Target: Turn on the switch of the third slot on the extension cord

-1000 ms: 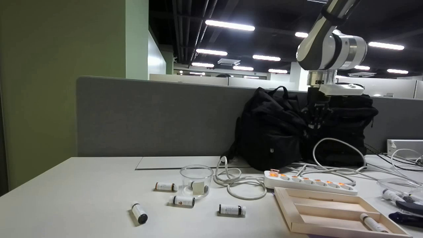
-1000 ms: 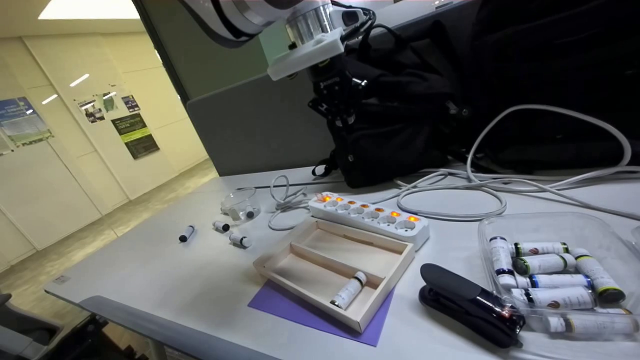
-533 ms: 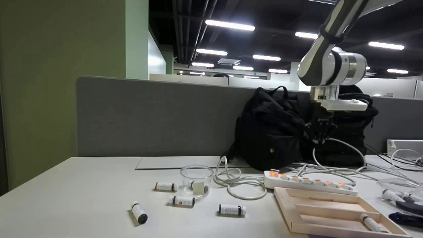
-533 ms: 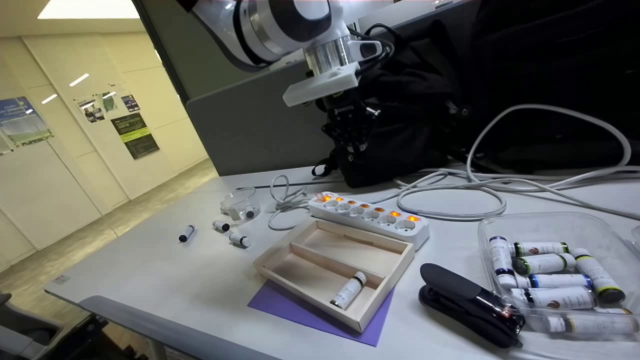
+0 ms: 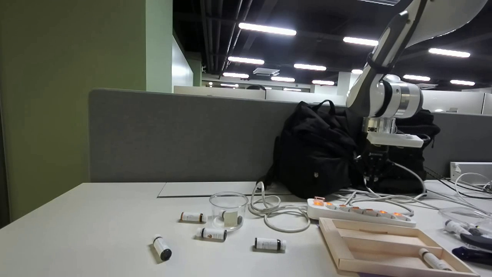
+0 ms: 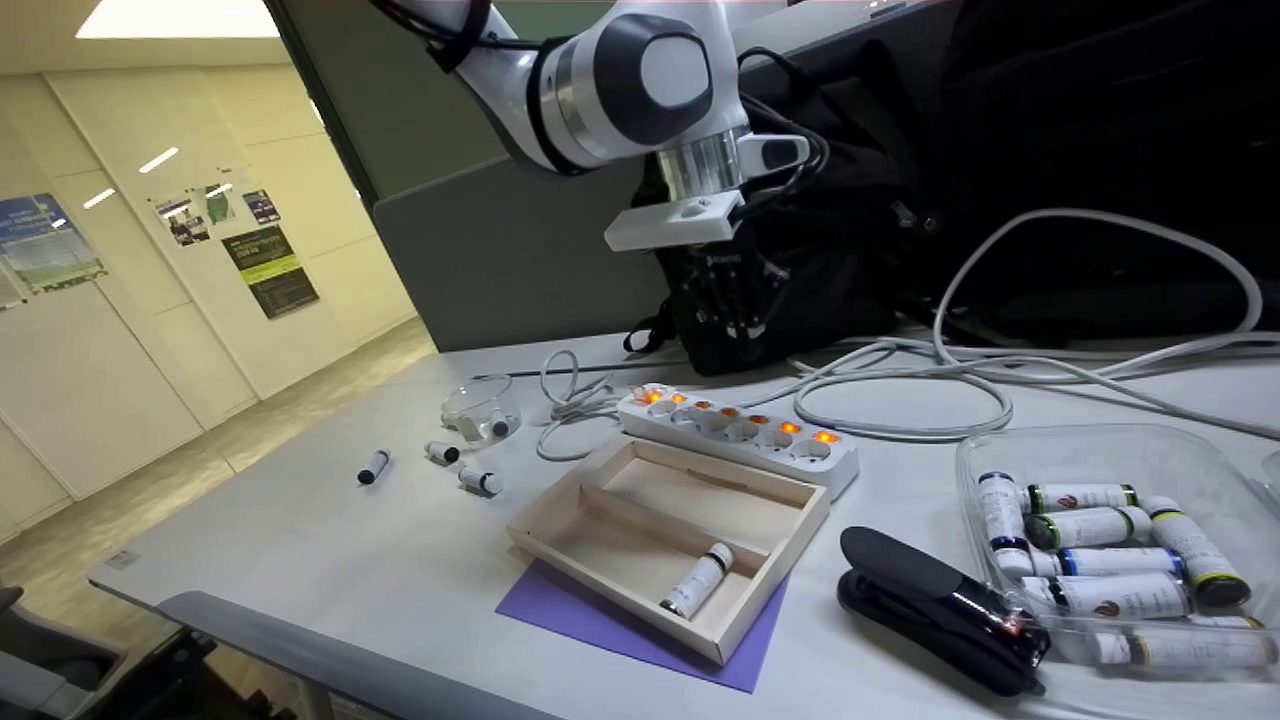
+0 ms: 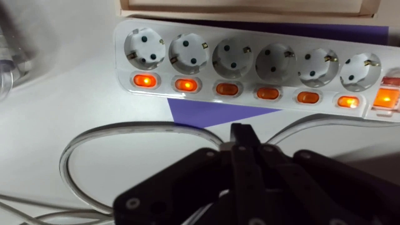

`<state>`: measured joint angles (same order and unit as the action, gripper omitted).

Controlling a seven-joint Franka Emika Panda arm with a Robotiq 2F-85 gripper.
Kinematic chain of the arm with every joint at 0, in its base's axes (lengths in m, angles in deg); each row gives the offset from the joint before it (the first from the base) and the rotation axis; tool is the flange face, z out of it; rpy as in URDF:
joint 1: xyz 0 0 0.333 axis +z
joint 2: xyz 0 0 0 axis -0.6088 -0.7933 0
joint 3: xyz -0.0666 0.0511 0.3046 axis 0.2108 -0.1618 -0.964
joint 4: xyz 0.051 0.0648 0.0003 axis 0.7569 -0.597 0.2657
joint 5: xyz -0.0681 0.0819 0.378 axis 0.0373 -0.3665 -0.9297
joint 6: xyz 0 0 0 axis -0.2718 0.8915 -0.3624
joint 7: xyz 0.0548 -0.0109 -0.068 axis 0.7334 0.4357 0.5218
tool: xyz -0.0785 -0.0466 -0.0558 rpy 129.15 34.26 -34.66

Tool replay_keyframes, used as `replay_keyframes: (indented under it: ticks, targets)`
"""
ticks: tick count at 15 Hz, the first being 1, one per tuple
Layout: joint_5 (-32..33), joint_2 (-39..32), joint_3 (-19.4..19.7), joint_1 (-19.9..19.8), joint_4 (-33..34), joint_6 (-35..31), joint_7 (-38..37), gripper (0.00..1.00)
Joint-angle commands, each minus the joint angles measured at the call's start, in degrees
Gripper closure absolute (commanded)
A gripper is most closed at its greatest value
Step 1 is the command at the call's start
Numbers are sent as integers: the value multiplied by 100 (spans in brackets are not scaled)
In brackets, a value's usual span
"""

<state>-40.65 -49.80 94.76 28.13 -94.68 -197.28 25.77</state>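
Through the wrist view I'm looking down on the extension cord, which is lying on the counter across a purple sheet, its long edge running just beside the wooden tray. I'm hovering the gripper above the counter, apart from the cord — the jaws are pressing tip to tip and holding nothing. Counting along the row from the left in that view, the first switch, second switch and sixth switch are glowing — the third switch, fourth switch and fifth switch are sitting dark. The larger end switch is glowing too. A white vial is lying inside the tray, on the side farther from the cord, and in an exterior view a black stapler is resting nearby.
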Motion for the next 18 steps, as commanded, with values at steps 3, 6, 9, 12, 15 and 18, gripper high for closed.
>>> replay_keyframes:
  ticks: [3, 6, 9, 12, 15, 18]
  targets:
    - [-12, -421, 176, 58, 446, 329, -855, 100]
    - [17, -578, 209, 88, 503, 305, -1000, 100]
    - [1, -686, 161, 86, 529, 296, -986, 100]
    - [16, -783, 165, 124, 552, 289, -1001, 100]
    - [12, -847, 155, 135, 557, 177, -967, 100]
    - [19, -888, 162, 150, 561, 141, -968, 100]
